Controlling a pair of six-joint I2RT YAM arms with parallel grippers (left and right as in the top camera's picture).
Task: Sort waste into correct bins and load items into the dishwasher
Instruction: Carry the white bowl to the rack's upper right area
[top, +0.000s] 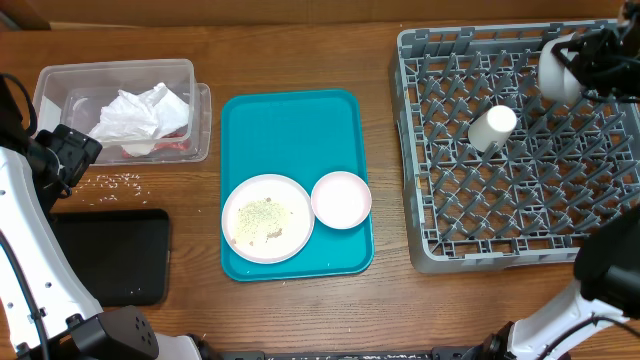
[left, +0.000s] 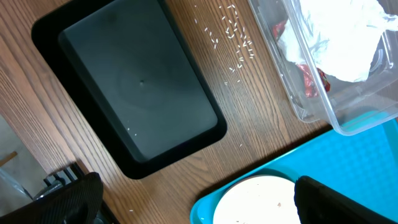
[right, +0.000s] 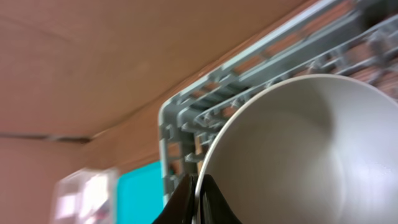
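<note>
Right hand (top: 582, 58) holds the white bowl (top: 556, 72) above the dish rack (top: 520, 255), at its far right corner; the white cup (top: 492, 127) lies near, toward the middle; left hand (top: 68, 152) hangs well apart by the clear tub (top: 45, 85); from the left wrist, its fingers (left: 68, 199) stand spread above the plate (left: 255, 202); from the right wrist, fingers (right: 180, 200) pinch the bowl's rim, rack directly beyond; setting down probably belongs to the right arm.
</note>
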